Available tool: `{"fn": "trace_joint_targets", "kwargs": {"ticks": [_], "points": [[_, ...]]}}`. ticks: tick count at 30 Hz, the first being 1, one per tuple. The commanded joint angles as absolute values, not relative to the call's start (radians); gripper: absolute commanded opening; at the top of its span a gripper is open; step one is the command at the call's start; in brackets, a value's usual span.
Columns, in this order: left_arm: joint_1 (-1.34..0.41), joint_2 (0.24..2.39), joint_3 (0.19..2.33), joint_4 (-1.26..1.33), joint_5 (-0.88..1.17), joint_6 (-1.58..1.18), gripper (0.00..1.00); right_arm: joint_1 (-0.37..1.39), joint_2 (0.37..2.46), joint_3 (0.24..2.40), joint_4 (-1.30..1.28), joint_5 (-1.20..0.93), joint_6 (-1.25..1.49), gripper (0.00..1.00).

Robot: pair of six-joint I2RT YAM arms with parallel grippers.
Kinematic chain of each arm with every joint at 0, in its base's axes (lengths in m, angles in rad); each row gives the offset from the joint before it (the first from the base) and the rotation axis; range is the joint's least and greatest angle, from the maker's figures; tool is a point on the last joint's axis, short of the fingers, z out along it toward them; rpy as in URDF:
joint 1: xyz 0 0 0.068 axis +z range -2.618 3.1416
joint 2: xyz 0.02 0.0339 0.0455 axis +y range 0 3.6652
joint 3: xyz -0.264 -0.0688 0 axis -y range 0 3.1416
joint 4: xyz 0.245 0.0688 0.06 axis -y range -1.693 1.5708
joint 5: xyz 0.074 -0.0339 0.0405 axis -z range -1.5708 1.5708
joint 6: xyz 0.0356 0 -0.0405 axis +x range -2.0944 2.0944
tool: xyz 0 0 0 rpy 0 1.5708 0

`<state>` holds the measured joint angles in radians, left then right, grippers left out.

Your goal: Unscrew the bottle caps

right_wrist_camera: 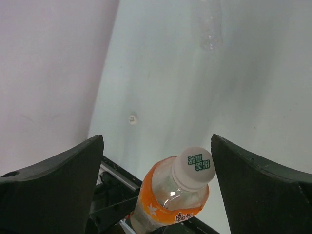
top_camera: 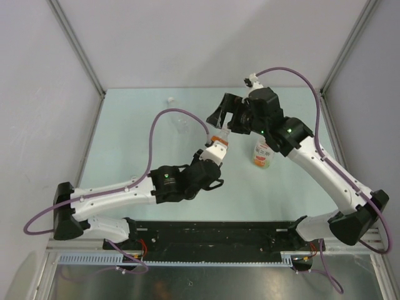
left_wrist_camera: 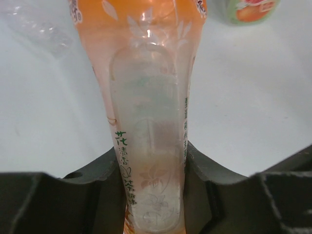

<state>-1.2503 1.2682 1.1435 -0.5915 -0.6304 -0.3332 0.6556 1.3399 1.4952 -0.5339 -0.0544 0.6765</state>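
The left gripper (left_wrist_camera: 151,187) was clenched on the orange bottle (left_wrist_camera: 146,73) at centre frame, apparently bracing it so the cap could be twisted. The right gripper (right_wrist_camera: 157,144) hung spread wide either side of the white cap (right_wrist_camera: 195,165), not touching it. Only the right wrist view showed that gap, plus a loose cap (right_wrist_camera: 132,118) at mid-left.

The left gripper (top_camera: 212,152) holds the first bottle (top_camera: 218,141) near the middle of the table (top_camera: 125,156). Its cap (right_wrist_camera: 195,165) sits between the wide-apart fingers of the right gripper (right_wrist_camera: 157,146). A second bottle (top_camera: 262,154) stands just to the right. A third bottle (top_camera: 183,123) is behind, to the left, and a loose cap (top_camera: 170,100) is nearer the front.
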Motion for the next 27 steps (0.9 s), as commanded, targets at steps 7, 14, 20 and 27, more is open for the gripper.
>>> {"fn": "trace_joint_targets", "kwargs": {"ticks": [7,14,20,27], "points": [[-1.301,1.338,1.24,-0.737,-0.883,-0.394,0.0,0.669,1.345,1.539,-0.643,0.039,0.648,0.87],[-1.302,1.32,1.233,-0.745,-0.887,-0.413,0.0,0.638,1.316,1.48,-0.594,-0.046,0.658,0.72],[-1.302,1.322,1.234,-0.746,-0.877,-0.415,0.0,0.641,1.318,1.459,-0.573,-0.073,0.675,0.72],[-1.304,1.318,1.237,-0.748,-0.879,-0.417,0.0,0.643,1.328,1.436,-0.535,-0.099,0.693,0.62]]}}
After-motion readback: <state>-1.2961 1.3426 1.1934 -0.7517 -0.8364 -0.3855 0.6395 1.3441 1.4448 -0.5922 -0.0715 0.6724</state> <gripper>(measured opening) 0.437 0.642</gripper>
